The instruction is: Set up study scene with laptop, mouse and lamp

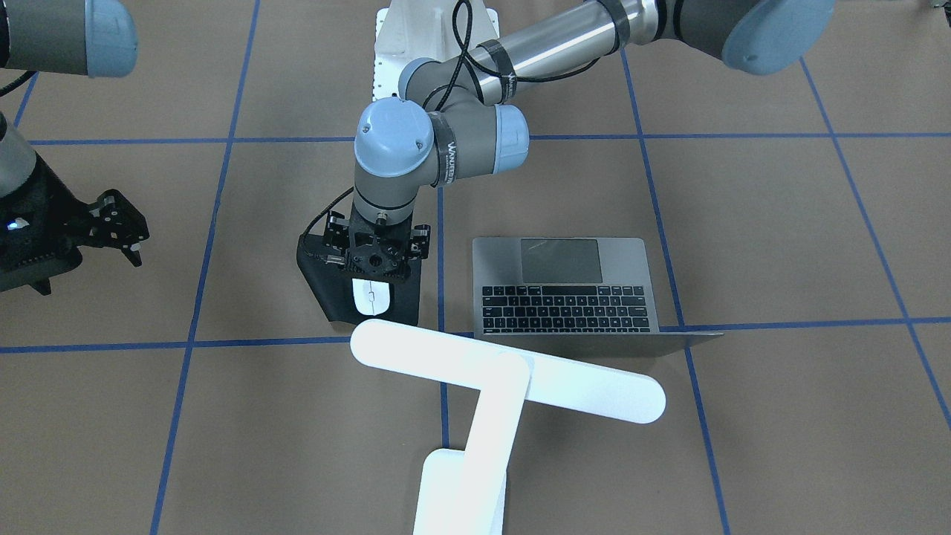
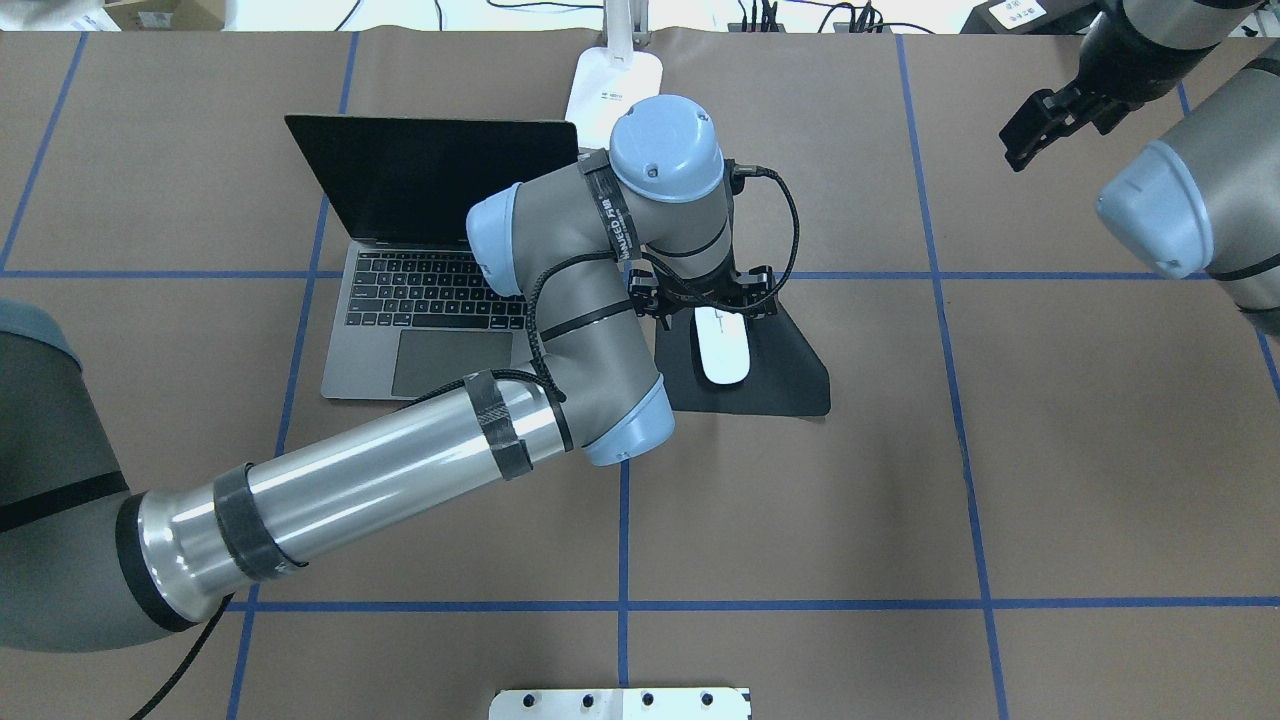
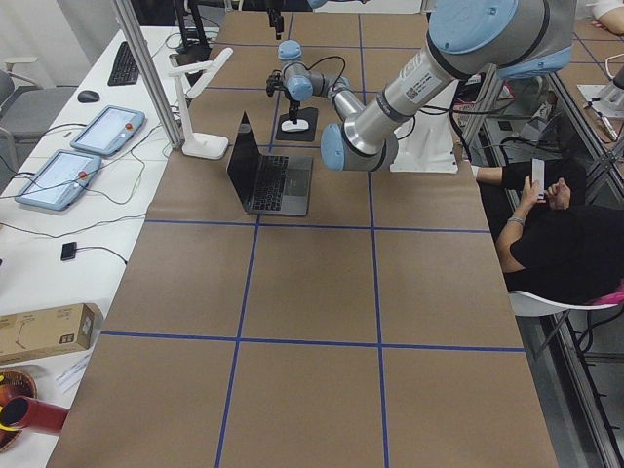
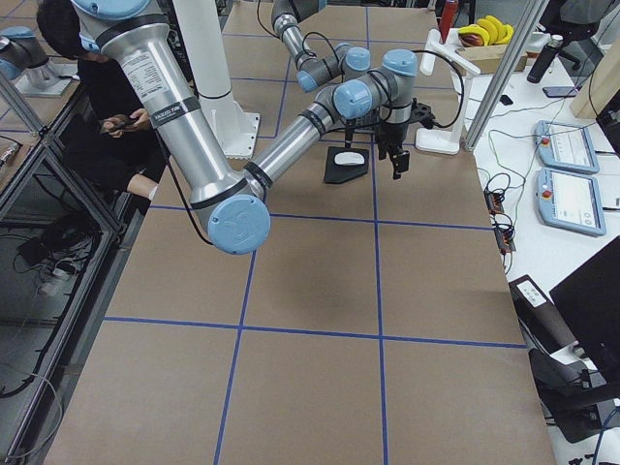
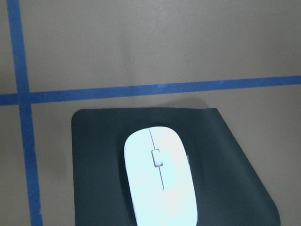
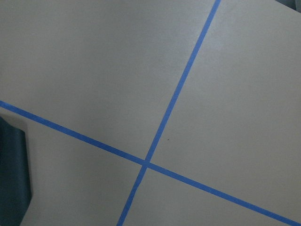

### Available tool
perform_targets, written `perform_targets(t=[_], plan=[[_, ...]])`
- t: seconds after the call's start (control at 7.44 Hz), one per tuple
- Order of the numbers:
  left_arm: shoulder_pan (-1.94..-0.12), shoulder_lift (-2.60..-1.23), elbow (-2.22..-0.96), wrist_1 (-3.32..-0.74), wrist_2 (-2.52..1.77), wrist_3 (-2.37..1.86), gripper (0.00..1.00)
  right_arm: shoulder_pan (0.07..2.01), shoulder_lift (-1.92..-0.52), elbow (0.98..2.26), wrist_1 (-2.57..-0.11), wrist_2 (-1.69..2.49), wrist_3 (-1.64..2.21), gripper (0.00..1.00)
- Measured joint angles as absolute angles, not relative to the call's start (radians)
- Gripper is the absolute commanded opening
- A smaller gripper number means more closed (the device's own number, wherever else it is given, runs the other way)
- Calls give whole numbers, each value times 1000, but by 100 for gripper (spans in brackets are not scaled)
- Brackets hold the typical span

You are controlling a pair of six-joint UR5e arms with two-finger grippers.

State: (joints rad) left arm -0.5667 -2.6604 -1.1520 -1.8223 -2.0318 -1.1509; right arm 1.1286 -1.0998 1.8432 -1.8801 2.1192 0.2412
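The white mouse (image 2: 722,358) lies on a black mat (image 2: 785,385), also seen in the left wrist view (image 5: 160,183). My left gripper (image 2: 705,300) hangs open just over the mouse's far end, fingers spread to either side and apart from it; it also shows in the front view (image 1: 379,256). The grey laptop (image 2: 430,300) stands open to the mat's left. The white T-shaped lamp (image 1: 505,371) stands behind them; its base shows in the overhead view (image 2: 615,85). My right gripper (image 2: 1040,125) is open and empty above the table's far right.
Blue tape lines grid the brown table. A white ribbed pedestal (image 2: 620,703) sits at the table's near edge. A seated person (image 3: 556,224) is beside the table. Tablets and a keyboard lie on a side desk (image 3: 97,132).
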Motion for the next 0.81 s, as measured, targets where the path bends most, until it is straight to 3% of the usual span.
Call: perform_targets(t=[0.54, 0.81], plan=[[-682, -2382, -1592, -1536, -2041, -898, 99, 1277, -1260, 1848, -1876, 2223, 237, 100], [-788, -2230, -1703, -1518, -2105, -745, 99, 1348, -1353, 1850, -1869, 2324, 229, 100]])
